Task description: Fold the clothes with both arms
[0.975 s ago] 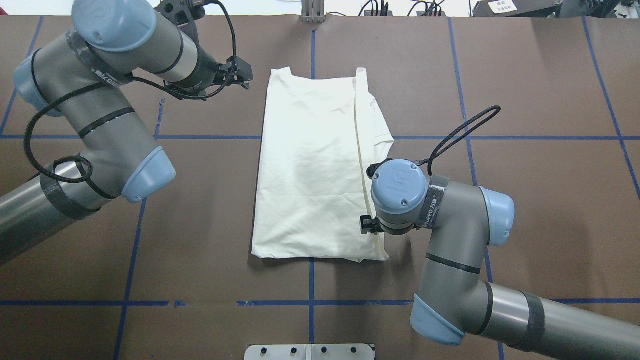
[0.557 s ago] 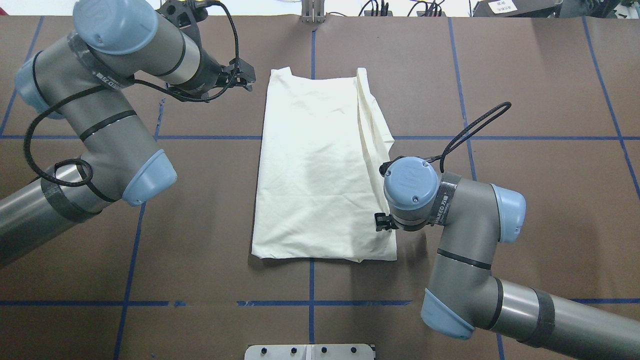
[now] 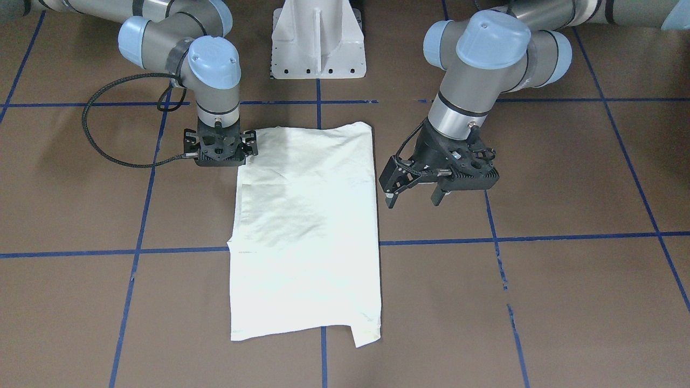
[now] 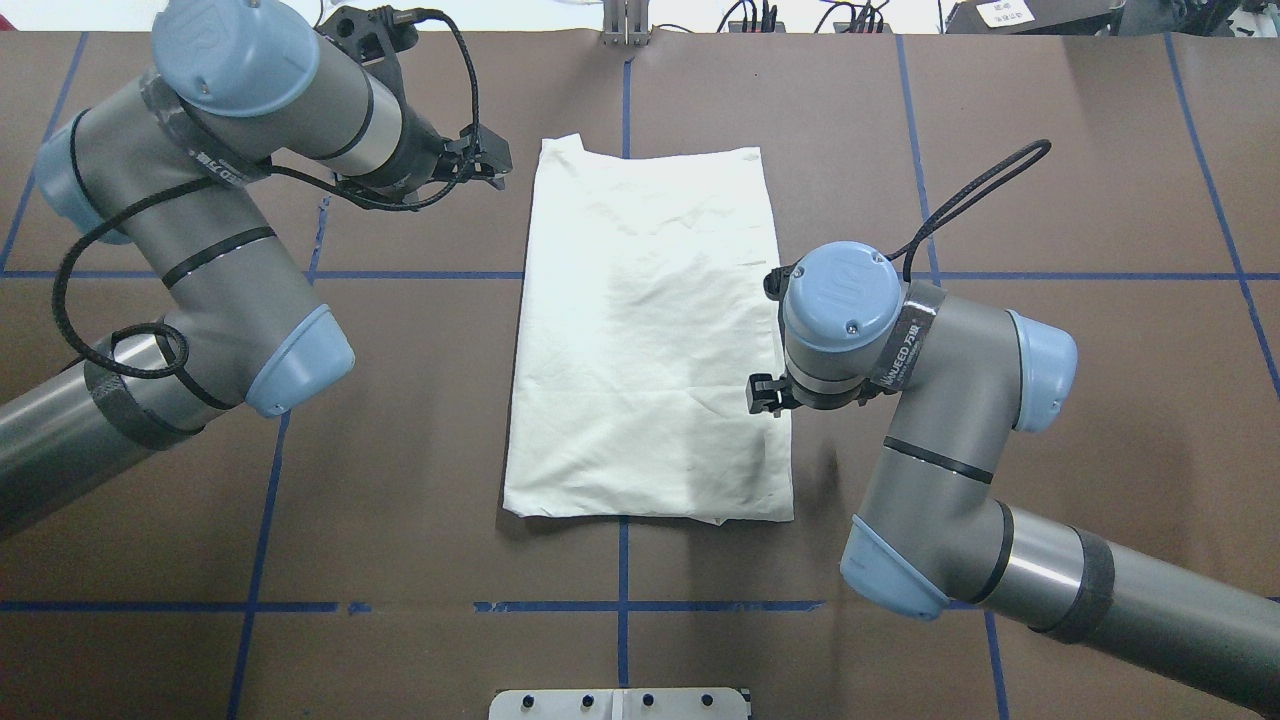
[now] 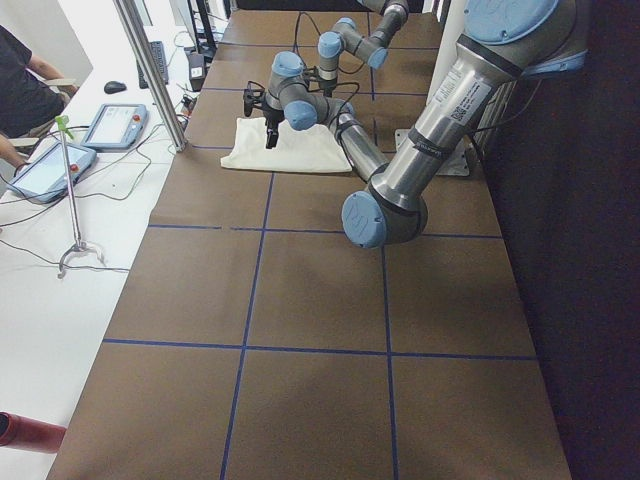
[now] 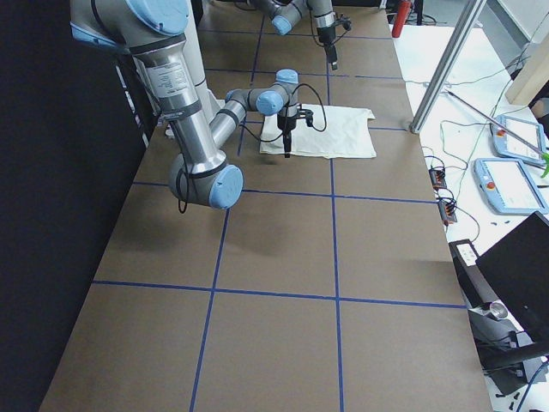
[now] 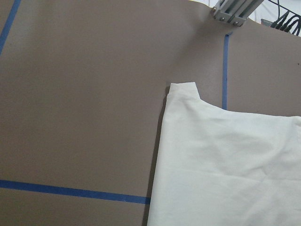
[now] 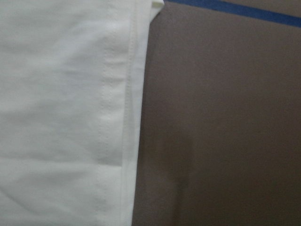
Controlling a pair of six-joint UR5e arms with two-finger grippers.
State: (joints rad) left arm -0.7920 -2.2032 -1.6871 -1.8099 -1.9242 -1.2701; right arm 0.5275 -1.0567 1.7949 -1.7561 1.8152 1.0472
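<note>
The left fingers (image 3: pixel 390 189) are spread wide and there is nothing between them. In the overhead view, with 12 o'clock being away from the robot, they stand just off the shirt's 11 o'clock corner and do not touch the cloth. The right fingers (image 6: pixel 286 142) point straight down at the shirt's edge, at about 4 o'clock. In the front and overhead views the wrist hides them, and in the side view they are too small, so I cannot tell whether they are spread, pressed together, or pinching the cloth. The right wrist camera shows only the stitched edge of the shirt and bare desk beside it.

The shirt (image 4: pixel 640 350) lies flat in the middle of the desk (image 4: pixel 1100 450). It is folded into a long rectangle running from 12 to 6 o'clock, with a plain cream side up. A small cuff (image 7: pixel 183 90) sticks out at its 11 o'clock corner.

The left arm (image 4: pixel 200 270) comes in from 9 o'clock and bends toward 12. The right arm (image 4: pixel 940 400) comes in from 4 o'clock. Blue tape lines (image 4: pixel 622 570) cross the brown desk in a grid.
</note>
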